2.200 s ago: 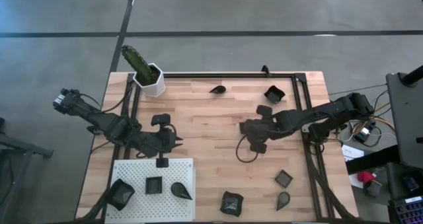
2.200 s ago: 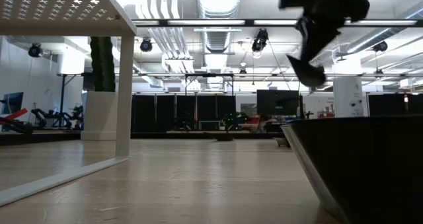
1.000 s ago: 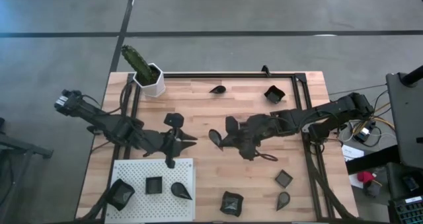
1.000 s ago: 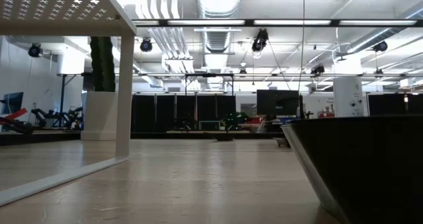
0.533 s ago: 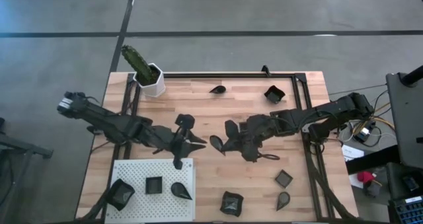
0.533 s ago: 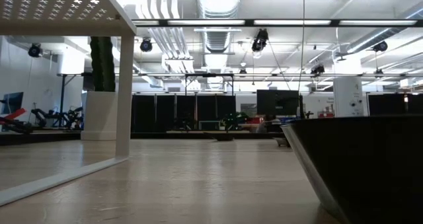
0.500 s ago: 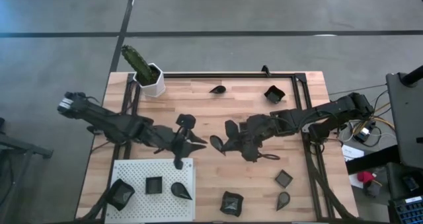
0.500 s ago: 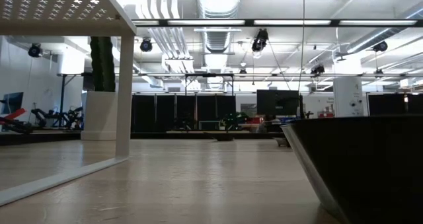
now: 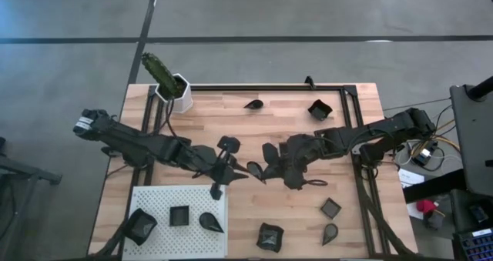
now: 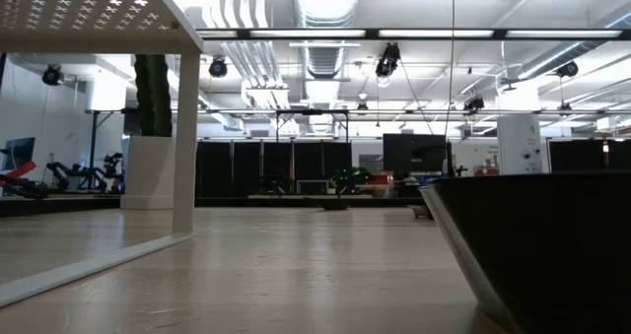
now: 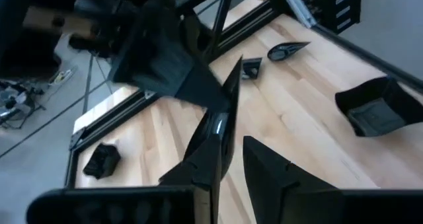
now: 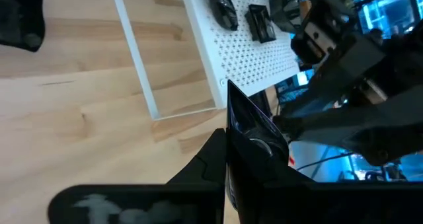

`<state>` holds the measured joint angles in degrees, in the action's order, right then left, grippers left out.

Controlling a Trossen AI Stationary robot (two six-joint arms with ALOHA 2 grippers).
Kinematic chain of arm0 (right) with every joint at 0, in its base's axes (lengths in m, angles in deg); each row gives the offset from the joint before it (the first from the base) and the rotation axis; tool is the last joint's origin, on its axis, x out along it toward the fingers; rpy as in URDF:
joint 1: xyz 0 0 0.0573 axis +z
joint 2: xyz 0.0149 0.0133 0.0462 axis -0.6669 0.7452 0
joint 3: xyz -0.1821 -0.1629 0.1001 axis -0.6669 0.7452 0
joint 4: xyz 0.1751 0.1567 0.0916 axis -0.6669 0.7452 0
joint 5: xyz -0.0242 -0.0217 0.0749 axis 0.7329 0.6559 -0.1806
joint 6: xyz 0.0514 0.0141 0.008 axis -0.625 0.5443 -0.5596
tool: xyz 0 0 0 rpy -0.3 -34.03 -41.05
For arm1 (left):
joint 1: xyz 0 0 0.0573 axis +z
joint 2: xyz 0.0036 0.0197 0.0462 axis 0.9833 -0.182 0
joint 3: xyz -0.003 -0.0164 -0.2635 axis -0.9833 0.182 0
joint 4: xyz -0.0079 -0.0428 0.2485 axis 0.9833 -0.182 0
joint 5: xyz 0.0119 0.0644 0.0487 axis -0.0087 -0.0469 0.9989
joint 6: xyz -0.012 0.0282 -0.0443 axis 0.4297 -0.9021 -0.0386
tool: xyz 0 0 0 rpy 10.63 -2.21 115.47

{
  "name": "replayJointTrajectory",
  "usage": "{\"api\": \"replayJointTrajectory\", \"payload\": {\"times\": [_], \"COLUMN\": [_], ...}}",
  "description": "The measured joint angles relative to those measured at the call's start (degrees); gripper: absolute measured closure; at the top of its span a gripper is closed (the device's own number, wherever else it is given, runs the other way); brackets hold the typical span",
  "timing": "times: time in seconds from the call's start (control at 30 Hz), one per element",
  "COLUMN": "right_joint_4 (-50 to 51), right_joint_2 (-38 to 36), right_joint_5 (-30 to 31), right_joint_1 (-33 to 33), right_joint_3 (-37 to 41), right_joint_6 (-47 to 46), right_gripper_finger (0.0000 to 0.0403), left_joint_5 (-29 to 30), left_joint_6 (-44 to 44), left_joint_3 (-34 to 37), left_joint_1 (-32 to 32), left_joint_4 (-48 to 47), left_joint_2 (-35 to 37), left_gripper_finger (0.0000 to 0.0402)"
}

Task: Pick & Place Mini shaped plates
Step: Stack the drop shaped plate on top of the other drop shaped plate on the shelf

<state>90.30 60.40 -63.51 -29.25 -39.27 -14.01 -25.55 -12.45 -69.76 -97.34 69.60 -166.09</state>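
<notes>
Midair, plate [image 9: 255, 169] between both end effectors, right gripping.

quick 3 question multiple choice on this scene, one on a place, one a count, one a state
1. Where is the cactus pot?
A. at a table corner on the left arm's side
B. on the white board
C. at the table's middle

2. How many plates lie on the white board?
A. one
B. three
C. five

3. How are the right gripper's jaws?
A. wide open, empty
B. shut on the pot
C. shut on a plate

Key:
1 A, the pot stands at that corner.
2 B, three plates sit on the board.
3 C, the right gripper holds a plate over mid-table.
</notes>
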Motion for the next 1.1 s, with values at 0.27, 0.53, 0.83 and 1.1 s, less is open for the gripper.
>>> {"api": "replayJointTrajectory", "payload": {"times": [0.27,0.53,0.83,1.1], "right_joint_4": [2.14,4.45,5.22,5.16], "right_joint_2": [0.0,0.0,0.0,0.0], "right_joint_5": [-1.36,-2.45,-4.35,-4.39], "right_joint_1": [0.01,0.02,0.04,0.04], "right_joint_3": [0.0,0.0,0.0,0.0], "right_joint_6": [0.17,0.4,0.98,0.98], "right_gripper_finger": [0.0395,0.0395,0.0395,0.0395], "left_joint_5": [-2.65,-3.84,-4.81,-5.89], "left_joint_6": [1.04,2.33,2.78,2.68], "left_joint_3": [-1.45,-1.46,-1.46,-1.46], "left_joint_1": [0.73,1.27,1.72,1.76], "left_joint_4": [0.19,0.56,0.63,0.59], "left_joint_2": [-2.77,-4.94,-6.72,-6.86], "left_gripper_finger": [0.0339,0.0339,0.0339,0.0347]}}
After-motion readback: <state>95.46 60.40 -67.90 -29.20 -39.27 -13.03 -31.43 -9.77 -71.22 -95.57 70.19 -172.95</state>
